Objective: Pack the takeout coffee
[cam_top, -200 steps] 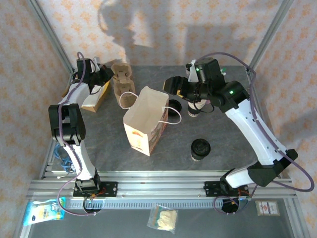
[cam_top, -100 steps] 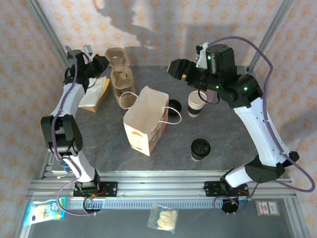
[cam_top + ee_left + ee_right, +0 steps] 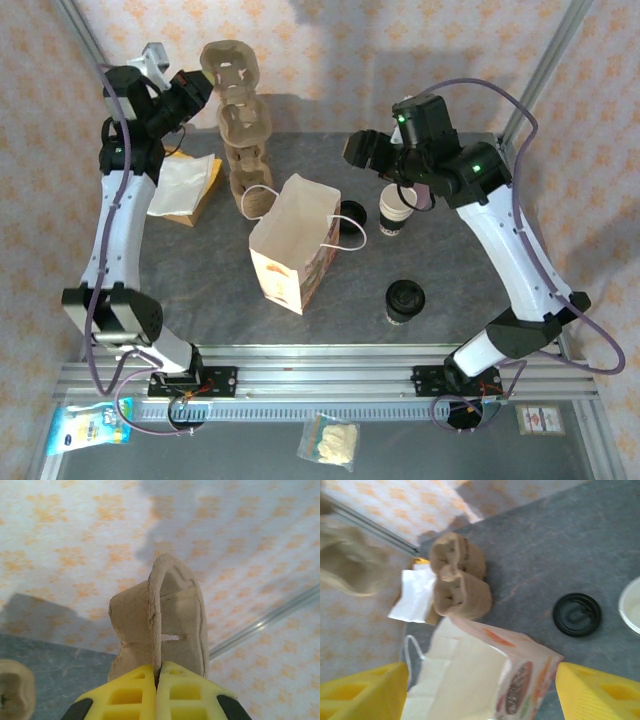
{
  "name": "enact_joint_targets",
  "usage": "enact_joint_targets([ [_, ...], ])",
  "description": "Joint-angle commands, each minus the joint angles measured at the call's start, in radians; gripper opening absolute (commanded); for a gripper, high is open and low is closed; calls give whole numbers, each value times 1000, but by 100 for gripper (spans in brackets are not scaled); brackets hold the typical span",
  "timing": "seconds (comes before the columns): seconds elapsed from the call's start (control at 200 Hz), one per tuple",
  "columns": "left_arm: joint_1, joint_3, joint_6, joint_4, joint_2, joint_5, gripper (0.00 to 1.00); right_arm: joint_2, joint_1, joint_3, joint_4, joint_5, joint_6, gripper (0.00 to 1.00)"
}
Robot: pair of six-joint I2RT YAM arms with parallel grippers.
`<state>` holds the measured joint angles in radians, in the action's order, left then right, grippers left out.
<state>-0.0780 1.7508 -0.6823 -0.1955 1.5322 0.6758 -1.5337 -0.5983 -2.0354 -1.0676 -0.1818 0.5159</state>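
Observation:
The takeout coffee [image 3: 405,300], a small white cup with a black lid, stands on the table at the near right, apart from both grippers. My left gripper [image 3: 198,90] [image 3: 157,674] is raised at the far left, shut on the edge of a brown pulp cup tray [image 3: 226,68] [image 3: 165,615] that hangs in the air. My right gripper [image 3: 362,148] [image 3: 480,690] is open and holds nothing; it hovers above the back right of the open paper bag [image 3: 293,243] [image 3: 485,680].
A stack of pulp trays [image 3: 246,150] [image 3: 460,585] stands behind the bag. A loose black lid [image 3: 350,212] [image 3: 576,614] lies beside an open, unlidded cup [image 3: 397,210]. White napkins on a box [image 3: 182,187] [image 3: 417,592] sit at the far left.
My left arm has lifted the top pulp tray off the stack and raised it high. My right gripper rose from beside the open cup and now looks down on the bag.

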Motion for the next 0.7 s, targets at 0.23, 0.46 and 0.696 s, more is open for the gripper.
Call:
enact_joint_targets([
  [0.23, 122, 15, 19, -257, -215, -15, 0, 72, 7, 221, -52, 10, -41, 79],
  [0.46, 250, 11, 41, -400, -262, 12, 0, 201, 7, 424, 36, -102, 1, 83],
  [0.696, 333, -56, 131, -501, -282, -9, 0, 283, 8, 563, 103, -191, 46, 81],
])
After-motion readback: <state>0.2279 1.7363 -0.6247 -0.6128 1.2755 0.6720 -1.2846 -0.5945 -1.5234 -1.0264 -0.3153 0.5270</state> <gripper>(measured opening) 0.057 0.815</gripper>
